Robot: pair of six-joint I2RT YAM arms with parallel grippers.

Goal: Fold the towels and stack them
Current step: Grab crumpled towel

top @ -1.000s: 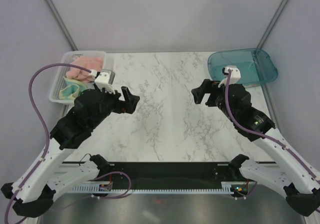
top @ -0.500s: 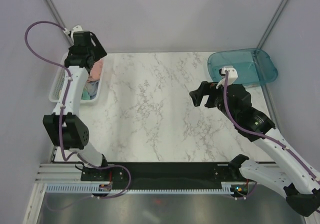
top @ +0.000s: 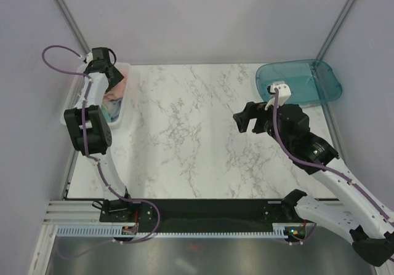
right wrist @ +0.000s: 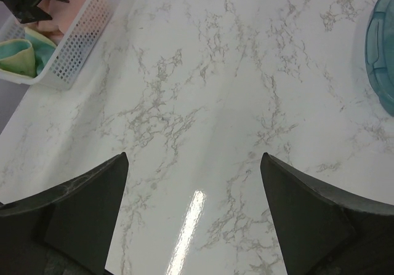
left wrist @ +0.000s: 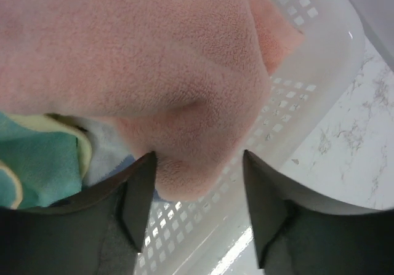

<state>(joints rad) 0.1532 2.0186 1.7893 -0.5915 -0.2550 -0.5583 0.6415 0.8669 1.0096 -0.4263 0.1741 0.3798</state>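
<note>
Pink towel [left wrist: 154,72] sat bunched in the basket [left wrist: 295,103], at the table's [right wrist: 215,72] far left corner. Left wrist view: yellow towel [left wrist: 43,158] with its teal patch lay beside and partly under the pink one. A pale blue-grey towel [left wrist: 108,155] peeked out between them, mostly hidden.

Left gripper [left wrist: 198,158] was down in the basket, jaws apart. A lobe of pink towel filled the gap between the fingers [left wrist: 138,195], with no squeeze visible.

Top view showed none of that. The left arm's wrist covered the gripper there, and a patch of pink and some teal and blue-grey showed in the basket.

Right wrist view caught the basket from the side with pink and yellow-teal cloth inside and a dark part of the left arm over it.

Right gripper [right wrist: 194,158] hung over the table's right half, jaws wide apart, holding nothing.

Teal tub [top: 301,81] sat at the far right corner, with nothing seen in it.
</note>
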